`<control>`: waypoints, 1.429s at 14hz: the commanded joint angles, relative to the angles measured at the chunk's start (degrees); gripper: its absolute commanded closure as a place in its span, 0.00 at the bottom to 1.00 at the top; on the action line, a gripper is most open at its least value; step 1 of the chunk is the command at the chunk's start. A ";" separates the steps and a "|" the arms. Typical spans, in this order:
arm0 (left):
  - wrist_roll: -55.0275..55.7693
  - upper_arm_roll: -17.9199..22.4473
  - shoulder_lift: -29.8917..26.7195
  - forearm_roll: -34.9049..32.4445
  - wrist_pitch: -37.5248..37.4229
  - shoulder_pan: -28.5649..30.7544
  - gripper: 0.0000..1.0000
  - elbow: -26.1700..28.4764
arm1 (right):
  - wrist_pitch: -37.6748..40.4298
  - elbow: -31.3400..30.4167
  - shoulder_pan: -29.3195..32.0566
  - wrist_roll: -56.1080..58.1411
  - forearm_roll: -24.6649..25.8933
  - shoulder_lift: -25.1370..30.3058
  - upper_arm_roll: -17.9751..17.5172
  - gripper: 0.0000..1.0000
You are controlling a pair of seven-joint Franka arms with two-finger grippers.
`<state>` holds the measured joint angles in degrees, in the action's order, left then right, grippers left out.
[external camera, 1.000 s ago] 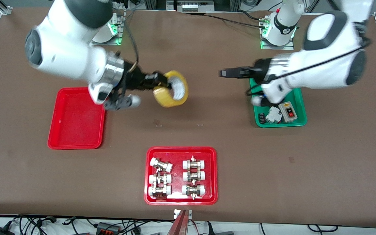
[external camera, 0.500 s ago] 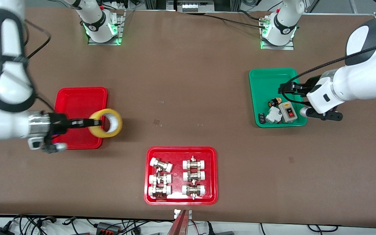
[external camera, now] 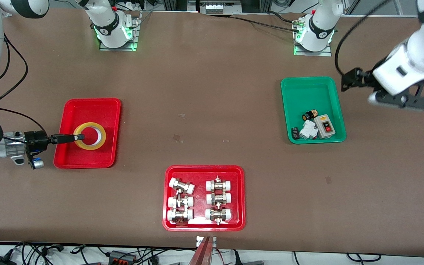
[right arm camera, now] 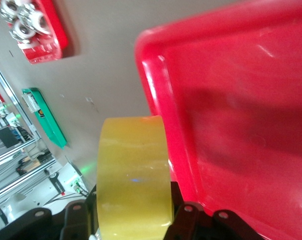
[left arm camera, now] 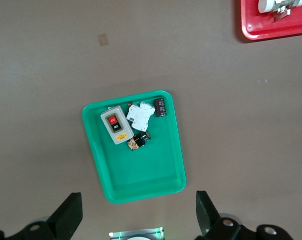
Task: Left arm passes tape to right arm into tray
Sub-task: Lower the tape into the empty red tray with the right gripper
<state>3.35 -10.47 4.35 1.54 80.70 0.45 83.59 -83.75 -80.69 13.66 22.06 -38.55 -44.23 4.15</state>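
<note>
The yellow tape (external camera: 89, 136) is held in the air above the plain red tray (external camera: 87, 110), toward the right arm's end of the table. My right gripper (external camera: 78, 137) slants down over the tray from its edge and is shut on the roll. In the right wrist view the tape (right arm camera: 133, 170) sits clamped between the black fingers (right arm camera: 188, 215), with the tray (right arm camera: 240, 100) beside it. My left gripper (external camera: 346, 81) is open and empty, up in the air beside the green tray (external camera: 307, 92); its fingers (left arm camera: 66, 220) stand wide apart.
The green tray (left arm camera: 141, 170) holds a switch box (external camera: 325, 126) and small parts. A red tray with white-capped metal fittings (external camera: 204, 171) lies near the front edge at mid-table. The arm bases (external camera: 114, 33) stand along the table's top edge.
My right arm has carried the tape from over mid-table down to above the plain red tray. My left arm has drawn back past the green tray and risen.
</note>
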 commanded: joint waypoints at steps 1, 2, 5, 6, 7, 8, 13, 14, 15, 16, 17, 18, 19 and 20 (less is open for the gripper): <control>1.56 4.57 -3.73 -1.19 0.33 -6.15 0.00 3.41 | 0.34 -3.24 1.80 4.55 2.77 1.34 -1.25 0.69; 1.84 5.45 -5.04 -1.10 1.82 -7.12 0.00 5.59 | 0.34 -4.03 3.03 6.40 3.13 1.25 -1.25 0.69; 0.79 5.55 -3.57 -1.54 2.71 -6.61 0.00 5.80 | -0.45 -4.30 3.92 9.14 5.24 0.55 -1.25 0.67; 1.13 5.63 -2.43 -1.45 3.32 -4.78 0.00 3.01 | -1.32 -4.30 4.01 10.10 5.24 0.02 -1.25 0.67; 0.87 5.55 -0.59 -0.67 4.46 -2.84 0.00 0.28 | -2.02 -4.30 4.01 10.20 4.98 -0.42 -1.25 0.67; 0.78 5.55 -0.40 -0.14 4.73 -2.30 0.00 -0.35 | -2.12 -4.30 3.92 10.11 4.37 -1.12 -1.33 0.66; 0.61 7.57 -1.71 1.19 4.64 -2.03 0.00 -1.68 | -1.86 -4.39 3.75 10.11 2.96 -2.18 -1.42 0.11; 0.69 7.74 -1.98 0.84 4.30 -2.21 0.00 -1.68 | -1.86 -4.39 3.66 10.46 3.04 -2.18 -1.42 0.00; 0.70 8.09 -2.24 0.22 4.21 -2.21 0.00 -1.50 | -1.86 -4.39 3.57 10.64 3.04 -2.18 -1.42 0.00; 0.61 8.01 -2.16 -1.17 4.20 -2.12 0.00 -1.33 | -2.20 -4.39 3.14 10.90 4.00 -2.18 -1.34 0.00; 0.35 8.18 -1.81 -1.19 4.29 -1.86 0.00 -1.15 | -3.69 -5.08 2.17 11.60 6.01 -1.92 -1.34 0.00; 0.34 8.18 -1.72 -1.01 4.29 -1.25 0.00 -0.63 | -6.40 -6.66 1.38 11.61 8.90 -1.39 -1.34 0.00; 0.34 7.92 -2.07 -1.01 4.12 -0.98 0.00 0.25 | -8.78 -7.72 0.76 11.61 10.67 -0.69 -1.34 0.00; 0.34 7.83 -2.50 -1.01 4.29 -0.89 0.00 1.13 | -10.37 -7.99 -0.29 11.61 13.04 0.45 -1.25 0.00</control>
<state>4.54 -2.39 2.75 1.25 85.27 -0.95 83.16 -90.67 -85.57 15.14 32.53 -29.15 -46.92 2.93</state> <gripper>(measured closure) 0.000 0.000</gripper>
